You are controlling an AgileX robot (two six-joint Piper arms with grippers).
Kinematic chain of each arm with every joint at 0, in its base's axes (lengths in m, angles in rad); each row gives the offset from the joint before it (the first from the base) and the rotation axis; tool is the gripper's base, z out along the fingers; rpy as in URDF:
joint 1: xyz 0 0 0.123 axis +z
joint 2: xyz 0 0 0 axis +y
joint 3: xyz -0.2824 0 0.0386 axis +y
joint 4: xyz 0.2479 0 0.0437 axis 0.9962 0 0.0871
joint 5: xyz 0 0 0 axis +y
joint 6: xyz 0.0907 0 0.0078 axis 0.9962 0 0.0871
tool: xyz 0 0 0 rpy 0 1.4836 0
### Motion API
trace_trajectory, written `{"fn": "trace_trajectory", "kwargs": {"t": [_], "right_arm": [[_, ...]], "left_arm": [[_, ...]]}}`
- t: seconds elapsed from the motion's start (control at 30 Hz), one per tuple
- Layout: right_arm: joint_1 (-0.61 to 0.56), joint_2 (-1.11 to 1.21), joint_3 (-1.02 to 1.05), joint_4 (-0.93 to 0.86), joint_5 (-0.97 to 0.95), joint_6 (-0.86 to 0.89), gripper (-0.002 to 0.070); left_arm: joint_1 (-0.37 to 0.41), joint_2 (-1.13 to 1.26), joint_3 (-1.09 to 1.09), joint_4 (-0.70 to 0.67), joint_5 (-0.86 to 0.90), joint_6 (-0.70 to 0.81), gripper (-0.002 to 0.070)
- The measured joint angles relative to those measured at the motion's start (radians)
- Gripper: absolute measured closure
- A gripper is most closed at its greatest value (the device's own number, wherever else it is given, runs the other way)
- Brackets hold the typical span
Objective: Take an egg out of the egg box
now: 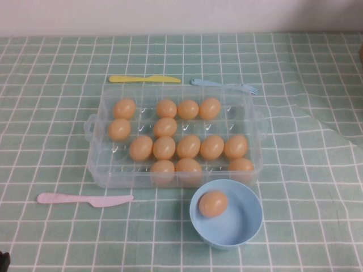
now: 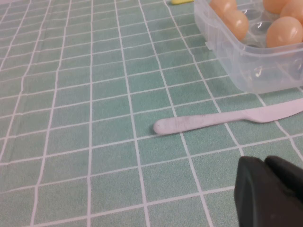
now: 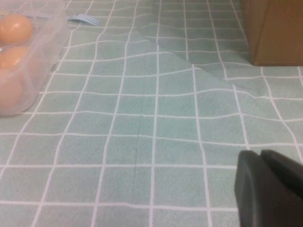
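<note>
The clear egg box [image 1: 96, 170] sits mid-table with several tan-orange eggs in its wells, one of them an egg [image 1: 164, 147] near the middle. Another egg [image 1: 212, 203] lies in the light-blue bowl [image 1: 244, 226] just in front of the box. My left gripper [image 2: 264, 161] is shut and empty, low over the cloth near the front left of the egg box [image 2: 246, 71]. Off to the right of the egg box [image 3: 42, 52], my right gripper [image 3: 260, 153] is shut on nothing, over bare cloth. Only a tip of my left arm reaches into the high view.
A pink knife [image 1: 85, 199] lies in front of the box on the left, close to the left gripper [image 2: 222, 118]. Behind the box lie a yellow knife [image 1: 144, 79] and a blue fork [image 1: 224, 85]. A brown box [image 3: 274, 30] stands far right; the cloth creases [image 1: 317, 113] there.
</note>
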Motion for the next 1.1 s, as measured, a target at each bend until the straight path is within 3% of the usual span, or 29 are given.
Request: {"fn": "trace_trajectory", "kwargs": {"t": [0.47,0.77,1.1], "right_arm": [[0.000,0.000,0.000,0.012,-0.097,0.000,0.0694],[0.000,0.000,0.000,0.285,-0.269,0.000,0.0694],[0.000,0.000,0.000,0.317,-0.284,0.000,0.0694]], "left_arm": [[0.000,0.000,0.000,0.000,0.000,0.000,0.0678],[0.000,0.000,0.000,0.000,0.000,0.000,0.0678],[0.000,0.000,0.000,0.002,0.000,0.000,0.0678]]}}
